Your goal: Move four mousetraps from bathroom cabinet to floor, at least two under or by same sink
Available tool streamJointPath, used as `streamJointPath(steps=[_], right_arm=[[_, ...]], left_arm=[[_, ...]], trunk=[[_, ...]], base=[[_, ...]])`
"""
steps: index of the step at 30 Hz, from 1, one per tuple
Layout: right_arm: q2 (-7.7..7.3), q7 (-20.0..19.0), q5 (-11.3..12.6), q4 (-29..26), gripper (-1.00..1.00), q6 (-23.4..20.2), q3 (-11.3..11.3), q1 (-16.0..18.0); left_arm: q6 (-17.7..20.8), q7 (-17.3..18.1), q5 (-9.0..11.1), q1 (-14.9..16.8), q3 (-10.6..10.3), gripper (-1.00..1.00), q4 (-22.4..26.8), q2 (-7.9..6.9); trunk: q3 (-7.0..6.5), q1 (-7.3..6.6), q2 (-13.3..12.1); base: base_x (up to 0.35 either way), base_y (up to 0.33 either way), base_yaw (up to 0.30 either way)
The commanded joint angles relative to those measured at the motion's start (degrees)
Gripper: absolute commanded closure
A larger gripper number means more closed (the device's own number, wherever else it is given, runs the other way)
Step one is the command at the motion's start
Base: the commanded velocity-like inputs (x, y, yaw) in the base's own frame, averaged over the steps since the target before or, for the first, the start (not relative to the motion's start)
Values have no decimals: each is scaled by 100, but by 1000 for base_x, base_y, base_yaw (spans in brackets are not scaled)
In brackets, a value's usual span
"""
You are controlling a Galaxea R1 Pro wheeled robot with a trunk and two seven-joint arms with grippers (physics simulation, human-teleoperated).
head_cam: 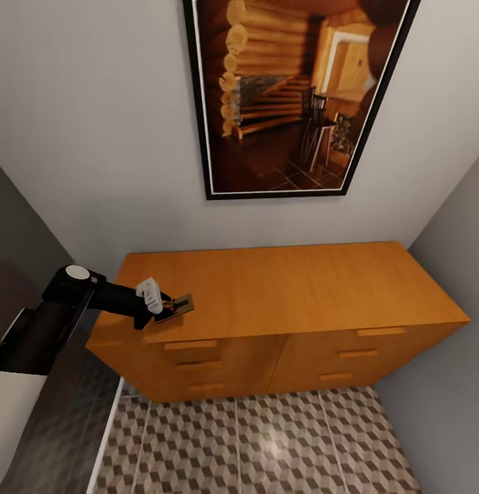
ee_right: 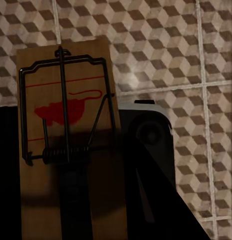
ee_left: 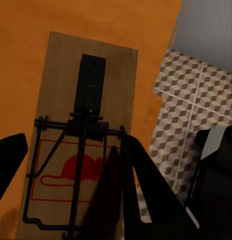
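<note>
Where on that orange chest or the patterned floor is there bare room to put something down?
Most of the cabinet top, from the middle to its right end, is bare. The bathroom floor tiles before the drawers also look bare. It is crowded at the top's left front corner, where the left gripper holds a mousetrap.

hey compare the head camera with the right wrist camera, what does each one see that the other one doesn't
The head view alone shows the orange cabinet, the framed picture on the wall, and the left gripper holding a mousetrap above the cabinet top. The right wrist view alone shows a second mousetrap between dark fingers, close to the lens. Both show the cube-patterned bathroom floor.
</note>
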State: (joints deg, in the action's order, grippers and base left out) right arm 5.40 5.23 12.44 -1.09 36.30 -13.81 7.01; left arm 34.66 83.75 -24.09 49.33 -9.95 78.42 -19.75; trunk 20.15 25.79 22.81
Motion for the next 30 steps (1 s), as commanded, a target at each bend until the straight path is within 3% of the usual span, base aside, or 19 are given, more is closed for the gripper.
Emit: streamJointPath(steps=[1, 30], right_arm=[[0, 12, 48, 4, 100, 17, -52, 3], [-22, -56, 48, 3, 100, 17, -60, 4]], left_arm=[[59, 34, -34, 6, -8, 100, 3, -3], [41, 11, -34, -2, -15, 100, -60, -3]], trunk=[[10, 0, 11], [10, 0, 11]], base=[[-336, -143, 0], [-336, -148, 0]])
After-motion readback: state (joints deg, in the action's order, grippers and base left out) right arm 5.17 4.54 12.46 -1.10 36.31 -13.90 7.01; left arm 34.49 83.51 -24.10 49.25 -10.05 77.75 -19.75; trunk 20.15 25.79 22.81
